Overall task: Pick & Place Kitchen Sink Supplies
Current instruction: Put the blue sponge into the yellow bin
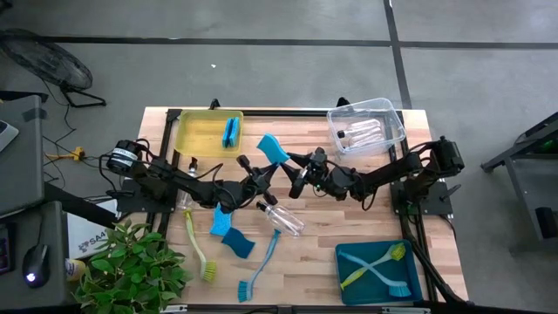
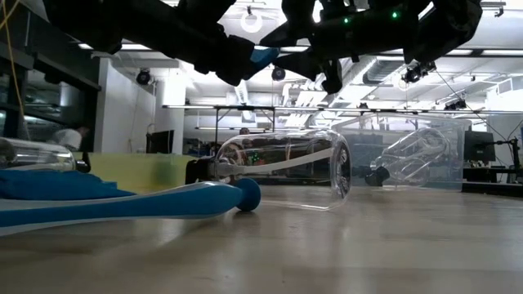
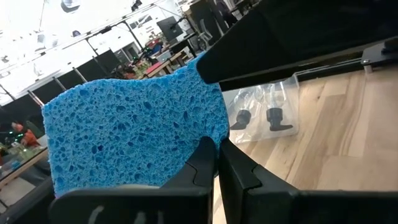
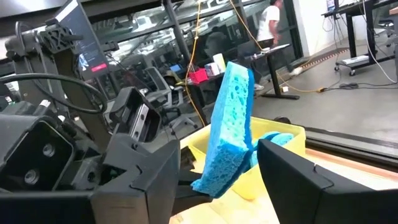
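L gripper (image 1: 253, 174) pinches blue sponge (image 1: 272, 148); R gripper (image 1: 296, 177) open, seemingly apart.

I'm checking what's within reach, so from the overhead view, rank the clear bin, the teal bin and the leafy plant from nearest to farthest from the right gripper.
The right gripper hovers mid-table, jaws open, beside the blue sponge that the left gripper holds.
1. Clear bin, at the far right corner, nearest.
2. Teal bin, at the near right corner.
3. Leafy plant, off the near left corner, farthest.
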Available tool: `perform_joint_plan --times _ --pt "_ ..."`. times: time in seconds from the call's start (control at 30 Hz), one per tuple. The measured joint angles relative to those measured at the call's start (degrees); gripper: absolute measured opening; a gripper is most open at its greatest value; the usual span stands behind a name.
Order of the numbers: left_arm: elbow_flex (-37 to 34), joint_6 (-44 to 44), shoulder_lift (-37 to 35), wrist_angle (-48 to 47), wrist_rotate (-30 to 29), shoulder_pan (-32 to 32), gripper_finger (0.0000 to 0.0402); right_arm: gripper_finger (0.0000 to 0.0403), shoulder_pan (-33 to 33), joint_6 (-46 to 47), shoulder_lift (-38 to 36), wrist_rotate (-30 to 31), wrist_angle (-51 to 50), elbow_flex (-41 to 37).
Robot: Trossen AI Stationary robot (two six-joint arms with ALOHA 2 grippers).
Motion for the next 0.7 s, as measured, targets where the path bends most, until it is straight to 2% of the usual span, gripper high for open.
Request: perform_joint_plan --times 0.23,0.7 --pt "0.0 -0.41 0.0 0.02 1.23 0.0 0.0 0.0167 -1.06 0.02 0.0 -1.86 -1.09 0.02" --pt "0.0 -0.54 0.0 -0.02 1.86 0.0 0.0004 0.0014 -1.1 -2.7 0.0 -2.87 -1.98 0.02"
